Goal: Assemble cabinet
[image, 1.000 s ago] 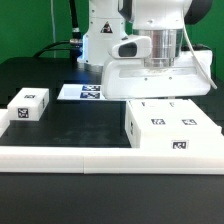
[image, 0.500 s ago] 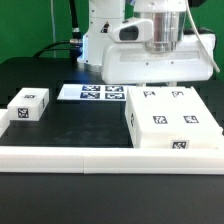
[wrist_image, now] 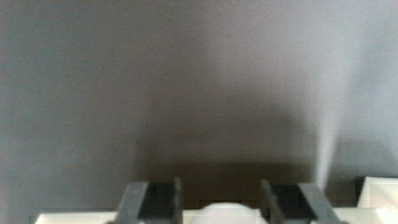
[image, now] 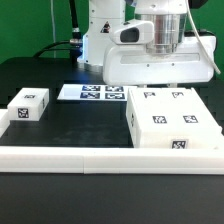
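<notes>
While poised low, right of the middle of the exterior view, grips with the gripper (image: 164, 50) the rear end of the boxy white cabinet body (image: 160, 68), jaws closed on it. Seen from the wrist: dark fingers (wrist_image: 153, 202) on either side, white plastic wedged between them, apparently part of the tagged body, and past that only a blurred grey surface (wrist_image: 196, 90). Holds the body tilted, rear end raised, the gripper's broad white housing toward the exterior camera. Toward the exterior view's right, on the black table (image: 80, 125): that body, tilted up at the rear, black-and-white tags across the top and one more on the front face. Just beside the body's rear corner, on the exterior view's left: the marker board (image: 92, 92), flat on the table, its row of tags showing below the gripper housing's lower corner. Well apart from all this, near the exterior view's left edge: a small white block (image: 28, 105), tagged and alone on the dark surface. Along the table's near side, right up against the front of the body: a long low white rail (image: 70, 156), spanning the whole width of the view.
</notes>
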Robot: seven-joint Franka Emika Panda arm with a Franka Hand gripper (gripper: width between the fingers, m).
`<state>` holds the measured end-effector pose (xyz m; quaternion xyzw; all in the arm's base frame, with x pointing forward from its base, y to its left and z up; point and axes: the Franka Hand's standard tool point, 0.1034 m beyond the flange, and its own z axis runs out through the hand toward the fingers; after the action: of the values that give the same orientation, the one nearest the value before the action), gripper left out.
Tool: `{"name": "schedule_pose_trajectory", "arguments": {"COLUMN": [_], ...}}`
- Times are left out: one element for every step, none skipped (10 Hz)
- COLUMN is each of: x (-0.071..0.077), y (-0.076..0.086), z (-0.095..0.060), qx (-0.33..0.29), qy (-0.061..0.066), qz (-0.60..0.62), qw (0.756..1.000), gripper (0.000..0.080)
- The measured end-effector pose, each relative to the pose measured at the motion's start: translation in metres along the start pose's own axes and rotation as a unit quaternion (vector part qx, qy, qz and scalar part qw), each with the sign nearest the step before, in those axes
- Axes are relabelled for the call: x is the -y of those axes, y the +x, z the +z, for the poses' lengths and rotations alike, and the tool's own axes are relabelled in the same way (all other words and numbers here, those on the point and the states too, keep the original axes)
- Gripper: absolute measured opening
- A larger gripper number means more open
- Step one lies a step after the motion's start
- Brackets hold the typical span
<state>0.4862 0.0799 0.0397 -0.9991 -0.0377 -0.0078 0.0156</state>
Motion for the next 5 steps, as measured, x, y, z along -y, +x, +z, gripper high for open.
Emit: {"name": "schedule_pose_trajectory", "arguments": {"x": [0.001, 0.001, 0.001, -0.001, -0.003], "y": [0.0, 0.0, 0.002, 0.012, 0.024], "z": [-0.006, -0.012, -0.023, -0.039, -0.047], "qx": [0.004, 0.009, 0.023, 0.026, 0.017], "qy": [0.0, 0.0, 0.001, 0.002, 0.003], "qz": [0.004, 0.005, 0.005, 0.007, 0.009], "qw": [1.0, 1.0, 1.0, 1.0, 1.0], "gripper": [0.0215, 0.0215, 0.0215, 0.0215, 0.0215]}}
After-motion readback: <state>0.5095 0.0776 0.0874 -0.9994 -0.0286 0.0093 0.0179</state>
